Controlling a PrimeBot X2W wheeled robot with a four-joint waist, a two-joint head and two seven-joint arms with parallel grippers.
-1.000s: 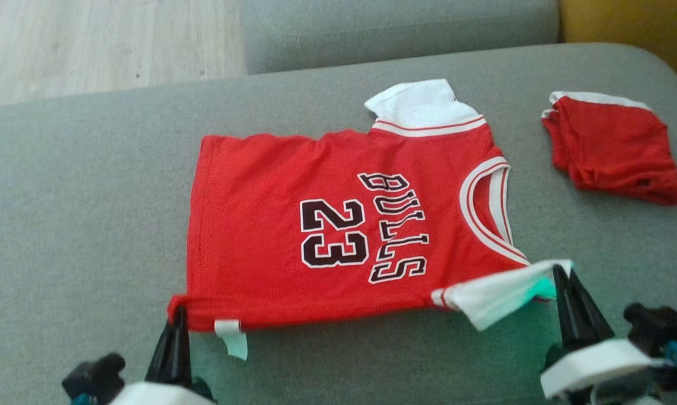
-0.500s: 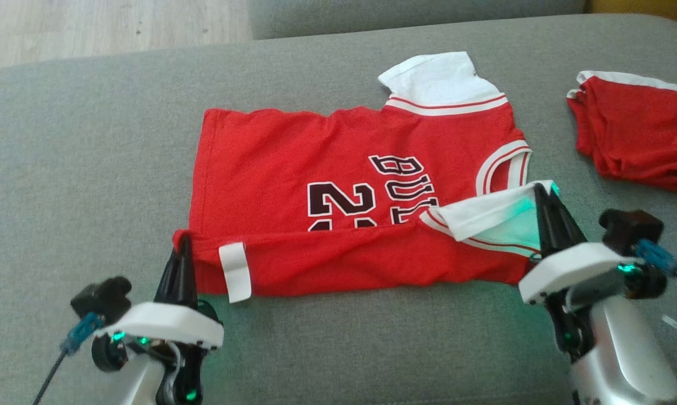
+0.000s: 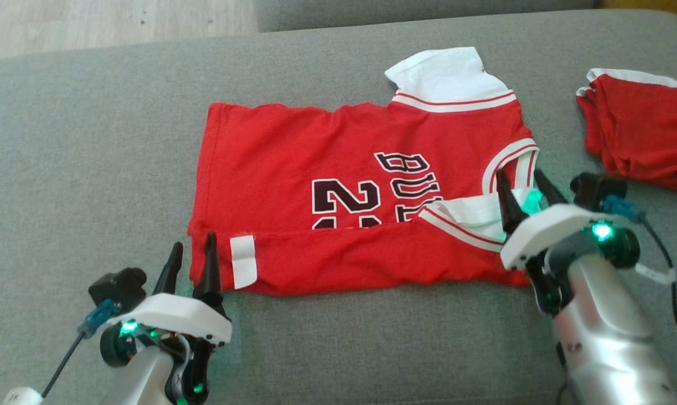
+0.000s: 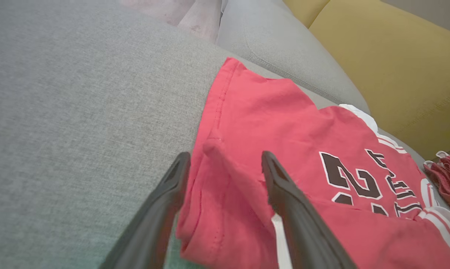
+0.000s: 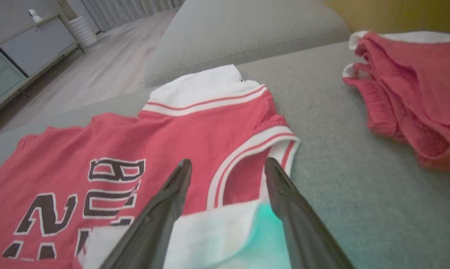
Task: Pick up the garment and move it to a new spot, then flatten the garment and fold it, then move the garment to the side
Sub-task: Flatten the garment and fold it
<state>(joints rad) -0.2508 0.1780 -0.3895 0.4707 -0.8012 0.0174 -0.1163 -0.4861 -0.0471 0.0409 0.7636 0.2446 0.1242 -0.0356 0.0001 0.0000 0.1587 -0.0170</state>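
Jersey [image 3: 338, 185] in red lies across the middle of the grey sofa cushion [image 3: 91, 169], its printed front facing up. Its near long edge is folded up over the body, so the fold hides the lower part of the dark number and lettering. A white label tab [image 3: 243, 270] lies on that folded strip near its left end. One white sleeve [image 3: 445, 73] sticks out at the far edge, and the other white sleeve [image 3: 473, 216] lies turned in over the front at the right.

The left gripper [image 3: 193, 242] sits at the jersey's near left corner with its fingers spread. In the left wrist view the folded corner lies between them, ungripped. The right gripper [image 3: 518, 173] stands over the turned-in sleeve beside the neck opening, fingers likewise parted (whether the tips touch the cloth I cannot tell). A second red garment [image 3: 642, 135], bunched with a white band, rests well apart at the cushion's right.
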